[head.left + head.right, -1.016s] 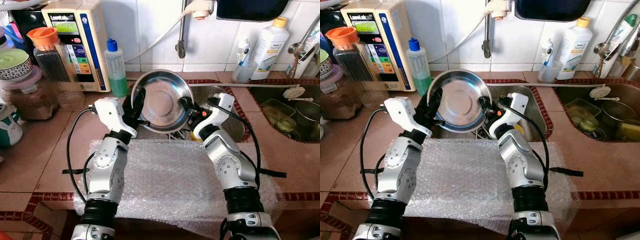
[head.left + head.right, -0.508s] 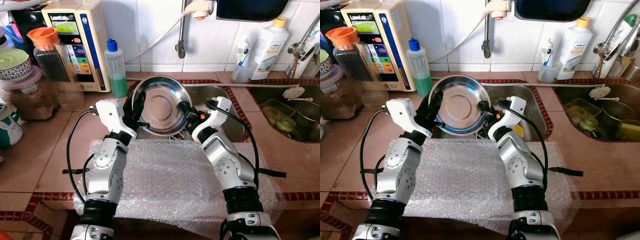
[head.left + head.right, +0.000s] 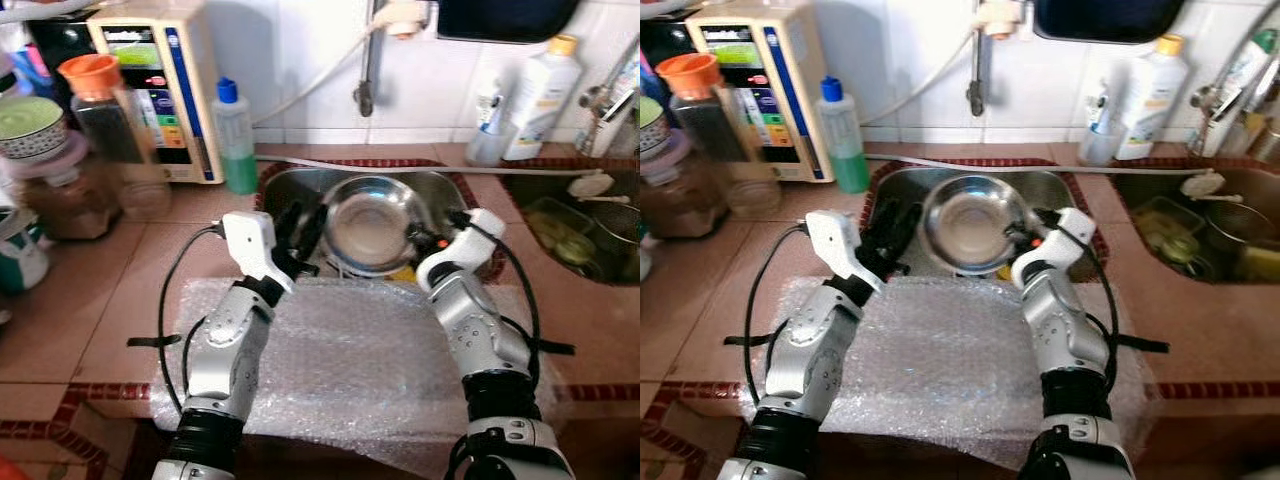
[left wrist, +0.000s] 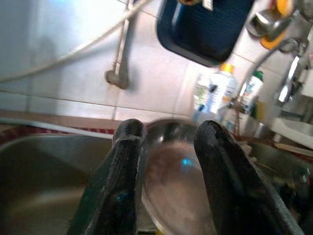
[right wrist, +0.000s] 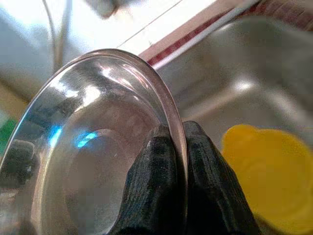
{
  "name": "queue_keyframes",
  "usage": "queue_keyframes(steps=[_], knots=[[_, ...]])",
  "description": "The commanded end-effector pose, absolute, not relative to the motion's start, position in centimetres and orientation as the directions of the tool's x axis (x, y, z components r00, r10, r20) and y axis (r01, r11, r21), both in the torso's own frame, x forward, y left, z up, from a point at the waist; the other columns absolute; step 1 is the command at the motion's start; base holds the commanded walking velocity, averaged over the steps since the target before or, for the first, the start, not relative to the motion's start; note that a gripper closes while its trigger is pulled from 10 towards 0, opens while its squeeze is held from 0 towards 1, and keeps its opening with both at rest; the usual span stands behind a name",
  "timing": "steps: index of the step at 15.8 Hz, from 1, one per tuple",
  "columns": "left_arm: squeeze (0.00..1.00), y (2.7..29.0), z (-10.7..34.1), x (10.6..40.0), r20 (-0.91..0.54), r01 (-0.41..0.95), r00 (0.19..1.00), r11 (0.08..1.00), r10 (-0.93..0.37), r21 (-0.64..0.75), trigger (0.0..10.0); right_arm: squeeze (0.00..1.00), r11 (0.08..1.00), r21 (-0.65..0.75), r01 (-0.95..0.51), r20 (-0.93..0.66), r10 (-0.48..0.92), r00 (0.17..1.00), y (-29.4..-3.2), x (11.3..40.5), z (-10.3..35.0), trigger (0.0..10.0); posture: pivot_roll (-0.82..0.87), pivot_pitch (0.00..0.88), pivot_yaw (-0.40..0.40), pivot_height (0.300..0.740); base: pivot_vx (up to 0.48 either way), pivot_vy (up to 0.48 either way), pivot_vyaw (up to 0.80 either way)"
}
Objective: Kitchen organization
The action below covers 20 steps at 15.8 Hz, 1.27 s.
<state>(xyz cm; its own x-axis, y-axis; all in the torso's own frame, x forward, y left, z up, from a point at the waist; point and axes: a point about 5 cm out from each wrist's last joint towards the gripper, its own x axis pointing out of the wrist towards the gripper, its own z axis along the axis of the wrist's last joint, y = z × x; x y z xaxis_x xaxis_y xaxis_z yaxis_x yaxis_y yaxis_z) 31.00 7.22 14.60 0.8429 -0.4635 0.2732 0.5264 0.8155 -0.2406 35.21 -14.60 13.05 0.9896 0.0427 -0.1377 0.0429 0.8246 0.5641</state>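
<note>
the right claw pinches the steel bowl's rim over the sink; the left claw is apart from it.

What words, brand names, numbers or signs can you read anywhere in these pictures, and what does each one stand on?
No text can be read for certain.
Beige appliance: a dark name strip at the top and coloured button labels below, all blurred.
White bottle with yellow cap: label print too blurred.
Green bottle with blue cap: no legible label.
Small tube in the cup: print too small.
</note>
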Motion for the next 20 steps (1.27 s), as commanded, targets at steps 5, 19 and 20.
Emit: queue_keyframes(steps=[5,19,20], knots=[[1.0,6.5,12.8,30.0,0.12,0.591,0.807,0.788,-0.579,-0.171,10.0,0.0,0.819,0.516,0.251,-0.162,-0.195,0.967,-16.9,36.1,13.2,0.0,-0.05,0.0,0.054,0.74,0.0,0.0,0.0],[1.0,9.3,7.7,26.3,-0.169,0.588,0.788,0.805,-0.592,-0.08,10.0,0.0,0.846,0.306,0.437,-0.389,-0.308,0.868,-18.2,36.5,8.2,0.0,0.05,0.012,0.059,0.74,0.0,0.0,0.0],[1.0,9.2,7.7,26.4,-0.174,0.586,0.791,0.808,-0.586,-0.06,10.0,0.0,0.87,0.271,0.412,-0.394,-0.291,0.872,-18.0,36.2,7.7,0.0,0.05,0.01,0.058,0.74,0.0,0.0,0.0]])
